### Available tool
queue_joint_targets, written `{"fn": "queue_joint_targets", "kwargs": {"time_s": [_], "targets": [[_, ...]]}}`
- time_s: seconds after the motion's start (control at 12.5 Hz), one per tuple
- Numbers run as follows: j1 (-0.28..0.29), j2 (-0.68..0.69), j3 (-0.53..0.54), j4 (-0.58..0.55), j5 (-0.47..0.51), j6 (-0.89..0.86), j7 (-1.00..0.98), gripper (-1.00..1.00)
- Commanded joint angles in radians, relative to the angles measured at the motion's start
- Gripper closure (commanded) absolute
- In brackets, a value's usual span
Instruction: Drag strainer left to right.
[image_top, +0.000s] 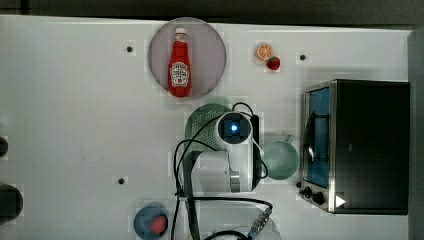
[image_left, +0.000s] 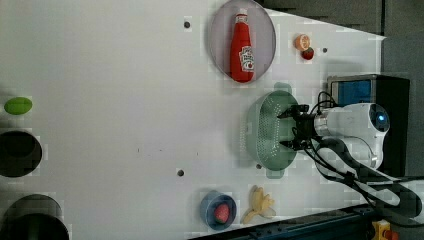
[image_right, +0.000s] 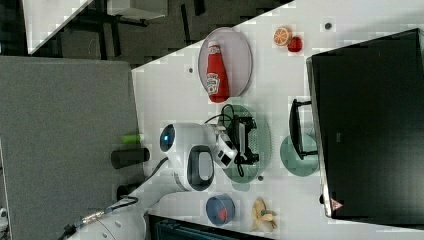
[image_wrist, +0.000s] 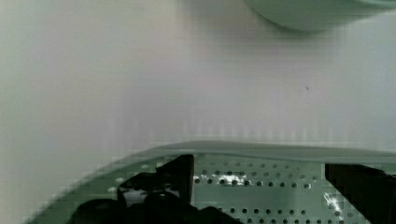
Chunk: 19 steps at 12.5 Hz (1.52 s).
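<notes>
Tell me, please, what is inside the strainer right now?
The open hand hangs in the strainer, over its perforated bottom; nothing else shows inside. The arm covers most of it from above.

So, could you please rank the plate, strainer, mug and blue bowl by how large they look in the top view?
1. Plate, largest.
2. Strainer; the arm hides part of it, so its second place is a judgement.
3. Mug.
4. Blue bowl, close to the mug, so their order is unsure.
</notes>
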Motion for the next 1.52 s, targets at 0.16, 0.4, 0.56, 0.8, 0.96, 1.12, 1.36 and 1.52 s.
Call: {"fn": "queue_joint_targets", "kwargs": {"time_s": [0.16, 0.4, 0.56, 0.8, 0.96, 1.12, 1.36, 1.52], "targets": [[0.0, -0.012, -0.036, 0.006, 0.016, 0.017, -0.064, -1.0], [0.0, -0.012, -0.053, 0.007, 0.016, 0.023, -0.066, -1.0], [0.001, -0.025, -0.036, 0.011, 0.016, 0.027, -0.074, -1.0], [0.002, -0.168, 0.022, 0.005, 0.018, -0.049, -0.24, -1.0], [0.002, -0.306, 0.055, 0.026, 0.024, -0.188, -0.336, -1.0], [0.003, -0.443, 0.073, 0.069, 0.065, -0.353, -0.418, -1.0], [0.002, -0.622, 0.068, 0.158, 0.209, -0.651, -0.582, -1.0], [0.002, -0.711, 0.07, 0.231, 0.216, -0.757, -0.756, -1.0]]}}
